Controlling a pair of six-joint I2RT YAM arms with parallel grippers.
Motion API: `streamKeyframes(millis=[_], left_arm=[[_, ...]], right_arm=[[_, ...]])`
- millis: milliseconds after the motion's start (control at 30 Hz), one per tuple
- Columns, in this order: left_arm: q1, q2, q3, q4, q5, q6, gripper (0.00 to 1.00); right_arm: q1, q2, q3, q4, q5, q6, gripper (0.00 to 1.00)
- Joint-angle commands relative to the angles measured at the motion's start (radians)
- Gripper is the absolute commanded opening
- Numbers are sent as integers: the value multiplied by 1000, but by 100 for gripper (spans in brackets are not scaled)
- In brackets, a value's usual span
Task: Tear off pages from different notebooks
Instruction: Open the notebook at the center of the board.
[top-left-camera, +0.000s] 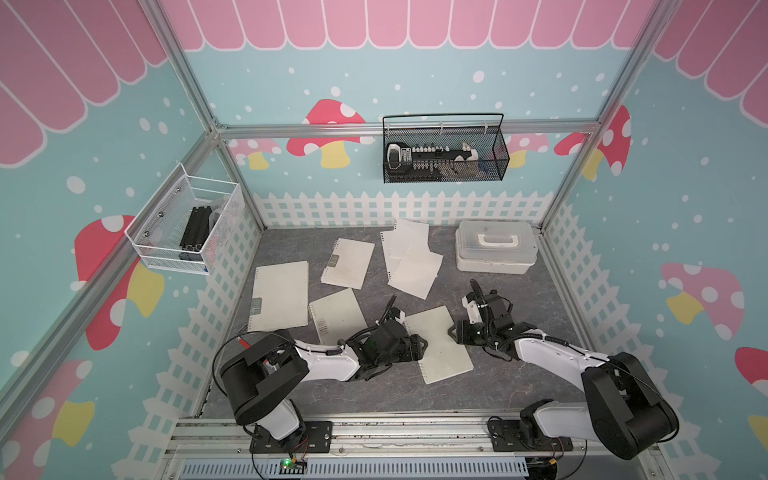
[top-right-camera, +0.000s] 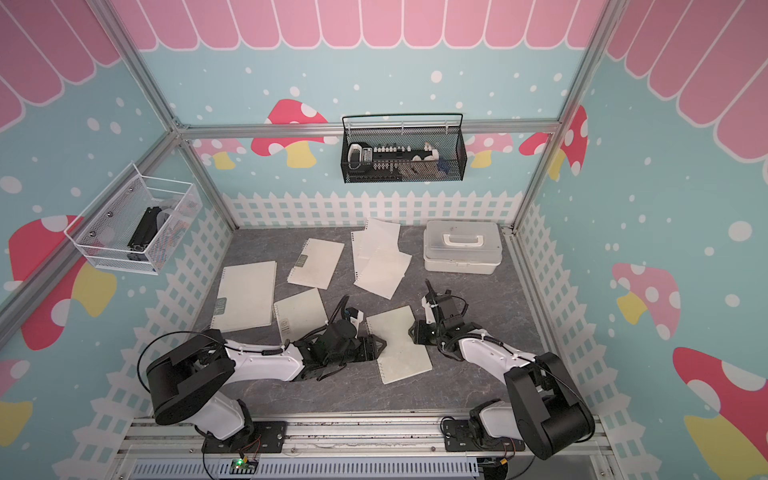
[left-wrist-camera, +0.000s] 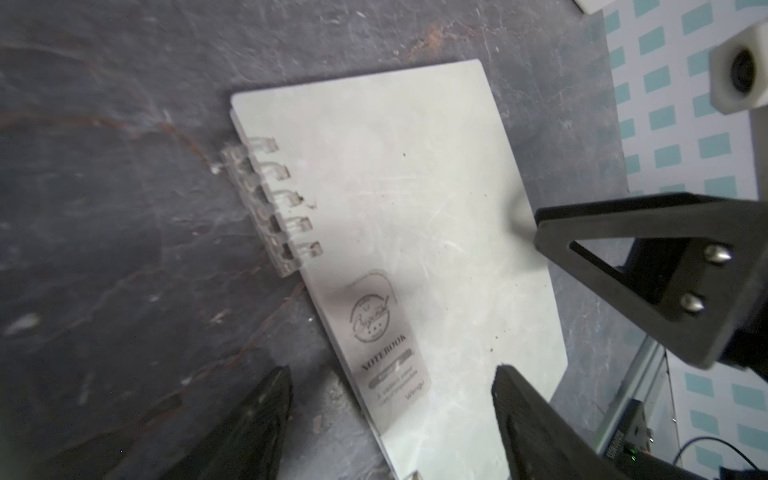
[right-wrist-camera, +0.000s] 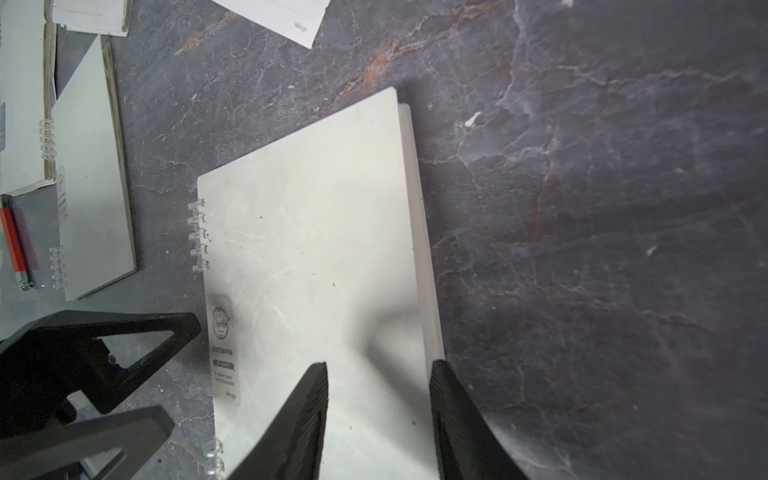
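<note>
Low over the table, left gripper has its jaws apart, straddling the coil-side edge of the nearest notebook close to its dark label; nothing is pinched. Opposite it, right gripper sits at the free edge, jaws apart as well: one finger over the cover, the other just past the page edge (no sheet caught between them that I can see). That notebook lies shut and flat, skewed on the dark marbled table. Three more notebooks lie closed further left, the largest nearest the left wall. Loose pages overlap in a heap toward the back, holes along one edge, near a white box with a handle, not touching it.
</note>
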Motion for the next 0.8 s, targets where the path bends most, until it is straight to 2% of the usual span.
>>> streamKeyframes(millis=[0,167,467,567,767], left_arm=[[39,19,52,-88,-44,27,78],[84,78,109,-80,16,49,77],[112,116,177,-57,78,56,77],[134,95,140,-3,98,32,78],[202,-14,-68,223,114,-70,86]], right_arm=[[9,7,14,-28,-4,7,43],[11,4,-7,12,-44,24,44],[29,-168,-3,55,-153,74,44],[32,-199,-4,73,-183,91,45],[58,-179,-16,170,-233,152,48]])
